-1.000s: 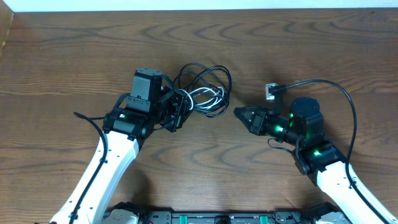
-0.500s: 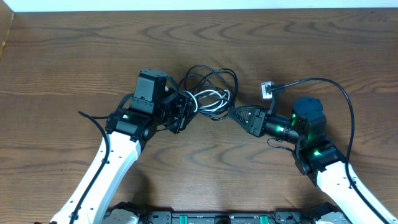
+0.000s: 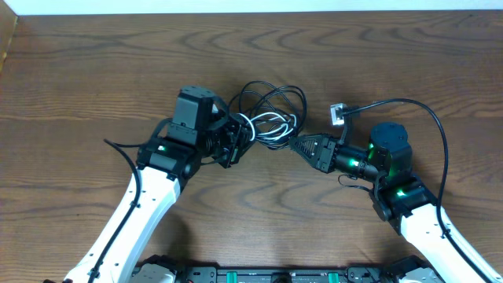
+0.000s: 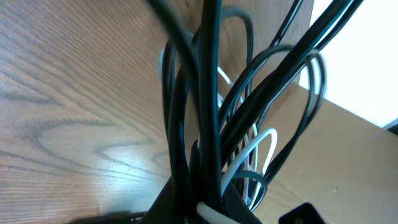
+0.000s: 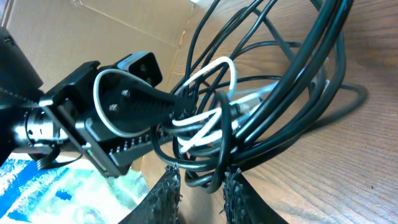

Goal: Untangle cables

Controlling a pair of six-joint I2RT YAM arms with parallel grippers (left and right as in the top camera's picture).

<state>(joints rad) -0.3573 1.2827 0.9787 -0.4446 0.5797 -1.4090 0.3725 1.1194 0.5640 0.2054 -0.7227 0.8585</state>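
The cables form one small looped bundle at mid-table: a thin black cable [image 3: 275, 93] and a shorter white cable [image 3: 271, 122]. My left gripper [image 3: 238, 140] is shut on the bundle's left end. In the left wrist view the black cable [image 4: 211, 93] and the white cable [image 4: 264, 146] rise straight out of the left gripper [image 4: 202, 202]. My right gripper [image 3: 296, 144] touches the bundle's lower right side. In the right wrist view the right gripper [image 5: 199, 180] stands open, with low loops of the black cable [image 5: 298, 68] hanging between its fingertips. The white cable [image 5: 211, 68] lies just beyond.
A thicker black arm cable [image 3: 440, 126] arcs over the right arm and ends at the right gripper's small wrist camera [image 3: 339, 114] close to the bundle's right side. The wooden table [image 3: 94, 71] runs to a pale edge at the back. Cardboard [image 3: 6, 39] shows at the far left.
My right gripper has moved left up to the bundle and its fingers have parted around the low black loops. The left gripper has shifted slightly right, carrying the bundle with it.
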